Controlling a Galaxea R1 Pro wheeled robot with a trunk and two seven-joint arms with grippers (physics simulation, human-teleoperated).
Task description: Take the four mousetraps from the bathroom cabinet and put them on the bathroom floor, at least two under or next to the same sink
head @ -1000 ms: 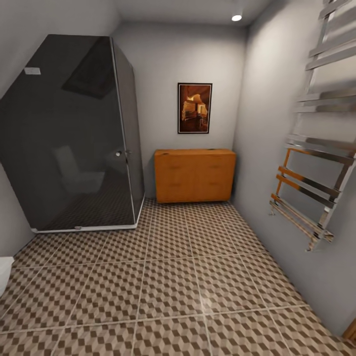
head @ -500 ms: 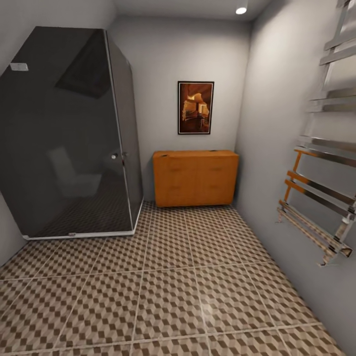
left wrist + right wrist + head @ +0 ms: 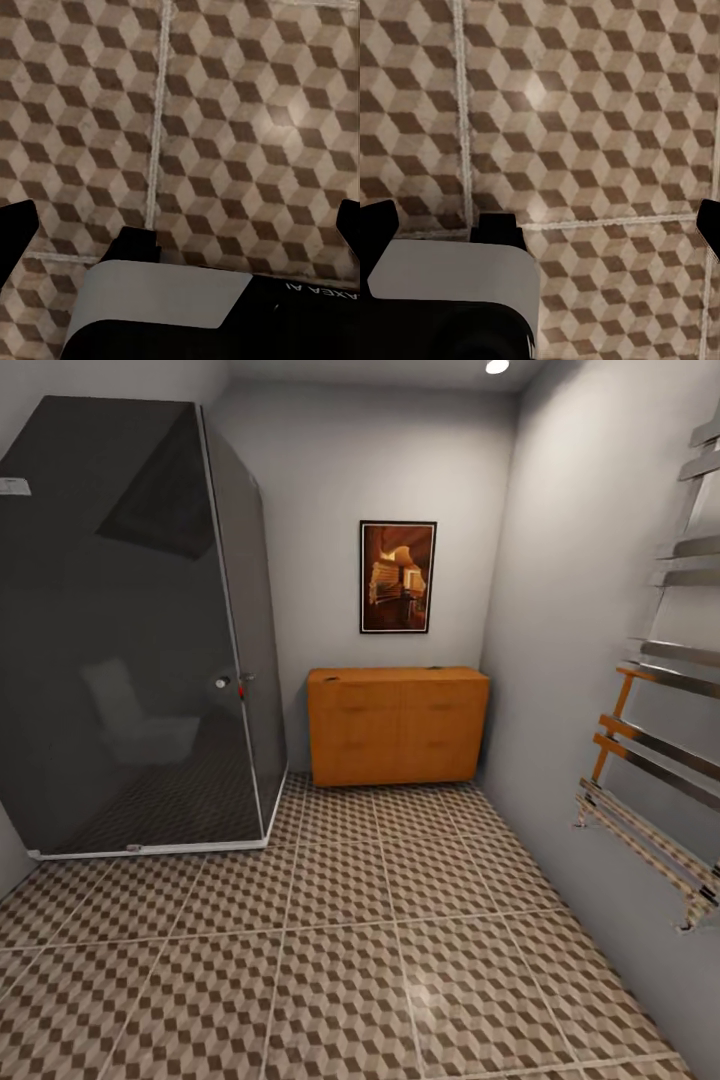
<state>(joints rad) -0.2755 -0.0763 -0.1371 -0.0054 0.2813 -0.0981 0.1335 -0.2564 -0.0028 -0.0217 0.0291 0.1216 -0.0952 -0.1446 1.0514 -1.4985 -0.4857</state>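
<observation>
Cabinet [image 3: 398, 726] stands straight ahead, far across the bathroom floor [image 3: 340, 960], no nearer either arm, while left gripper [image 3: 180, 225] and right gripper [image 3: 540, 221] hang wide apart, holding nothing.

One cabinet [image 3: 398, 726], one shower [image 3: 130, 630], one picture [image 3: 397, 577], seemingly one towel rail [image 3: 660, 730].

Orange-brown wooden chest of drawers [image 3: 398, 725] against pale grey walls [image 3: 320, 510]. Tiled floor [image 3: 340, 950]: brown, beige and white cube pattern, pale grout lines. Dark smoked-glass shower enclosure [image 3: 130, 630]. Black-framed amber picture [image 3: 397, 576]. Silvery chrome towel rail [image 3: 660, 740].
</observation>
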